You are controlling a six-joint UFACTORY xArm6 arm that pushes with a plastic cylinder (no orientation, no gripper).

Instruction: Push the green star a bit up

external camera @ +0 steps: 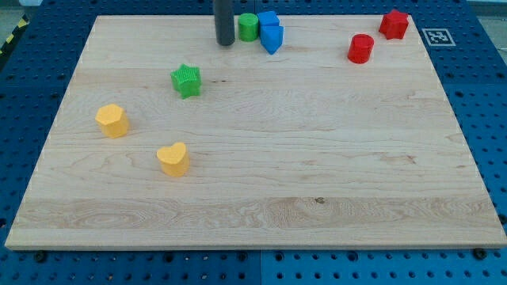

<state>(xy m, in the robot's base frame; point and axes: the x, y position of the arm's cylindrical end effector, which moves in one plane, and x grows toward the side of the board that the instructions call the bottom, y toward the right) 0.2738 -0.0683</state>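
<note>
A: Which blocks lie at the view's top?
B: Green cylinder (pixel 249 27), two blue blocks (pixel 270 32) touching; red cylinder (pixel 360 48), red block (pixel 394 24).
A: At left?
B: Yellow hexagon (pixel 112 120), yellow heart (pixel 173 159).

A pale wooden board (pixel 317 158) carries a green star (pixel 186 80), green cylinder (pixel 249 27), two blue blocks (pixel 270 32), two red blocks (pixel 360 48) and two yellow blocks (pixel 112 120).
</note>
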